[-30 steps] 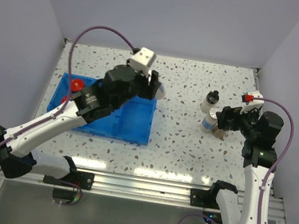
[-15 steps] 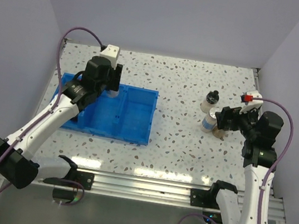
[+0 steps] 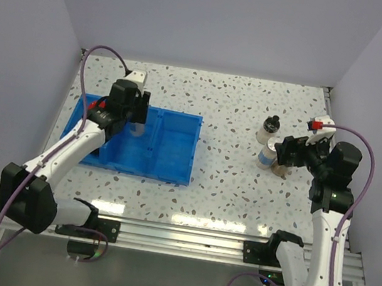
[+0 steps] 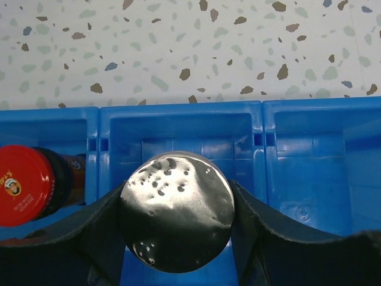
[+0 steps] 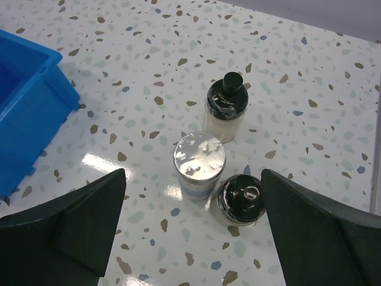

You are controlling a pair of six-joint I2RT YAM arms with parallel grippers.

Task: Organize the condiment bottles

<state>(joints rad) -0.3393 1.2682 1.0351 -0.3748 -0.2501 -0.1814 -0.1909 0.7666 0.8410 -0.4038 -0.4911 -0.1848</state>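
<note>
Your left end effector (image 3: 136, 117), clamped on the silver-topped cylindrical shaker (image 4: 177, 211), has swung left to the blue plastic tray's (image 4: 309, 113) middle compartment, beside a red-lidded brown jar (image 4: 24, 185): release next. Your right end effector (image 3: 290, 152) gapes wide above three bottles (image 5: 199, 156) on the desk (image 3: 228, 184).

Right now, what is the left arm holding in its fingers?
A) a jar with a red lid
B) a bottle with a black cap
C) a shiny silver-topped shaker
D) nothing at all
C: the left wrist view shows the silver-topped shaker pinched between the left fingers over the blue tray, while the red-lidded jar stands free beside it.
</note>
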